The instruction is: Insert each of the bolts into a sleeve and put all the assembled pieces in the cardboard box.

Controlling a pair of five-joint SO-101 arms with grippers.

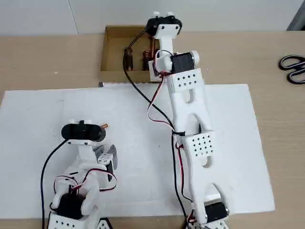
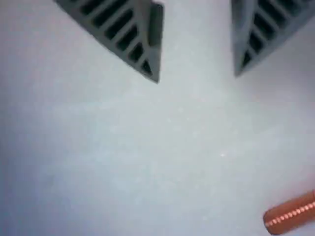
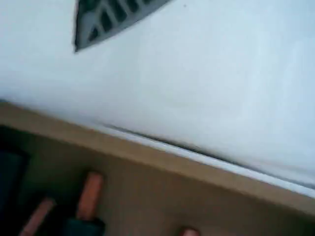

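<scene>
Left gripper (image 2: 197,76): fingers (image 2: 123,29) spread, nothing between them, tips pointing down at the white sheet (image 1: 47,124). It sits well apart from the cardboard box (image 1: 106,47), on the arm-base side of it. One bare copper bolt (image 2: 290,216) lies on the sheet near that gripper, outside the box. Right gripper (image 3: 110,17): above the box's sheet-side wall, can't tell its state. Inside the box: copper bolts (image 3: 91,194), one ending in a dark sleeve (image 3: 83,228). Scissors (image 1: 293,69) on the table, well apart from the box.
</scene>
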